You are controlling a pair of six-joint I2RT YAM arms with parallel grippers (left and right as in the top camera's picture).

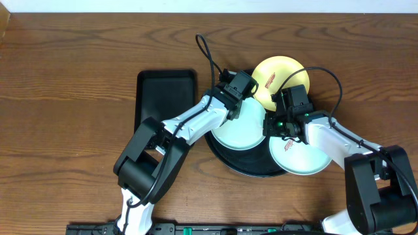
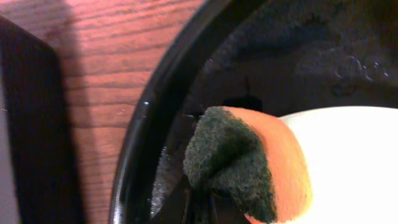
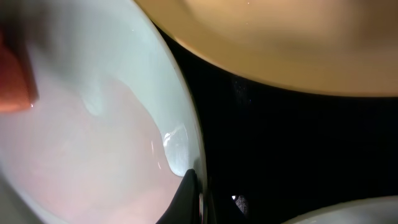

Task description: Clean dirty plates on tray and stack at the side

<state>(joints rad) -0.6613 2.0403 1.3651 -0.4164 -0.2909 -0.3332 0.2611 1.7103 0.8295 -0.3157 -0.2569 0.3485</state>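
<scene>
Left gripper (image 2: 202, 202) clamped on an orange sponge with dark green scouring face (image 2: 249, 158), at the edge of a glossy mint-blue round plate (image 1: 235, 130) in the large round black tray (image 1: 248, 163), left half; right gripper (image 1: 273, 125) has a finger on that plate's other edge, grip impossible to tell; pale yellow round plate (image 1: 281, 75) overhangs the tray's far rim; second mint-blue plate (image 1: 300, 156) overhangs its right rim.

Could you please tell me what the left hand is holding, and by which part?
The left hand holds an orange sponge with a dark green scouring face, pinched at one end.
</scene>
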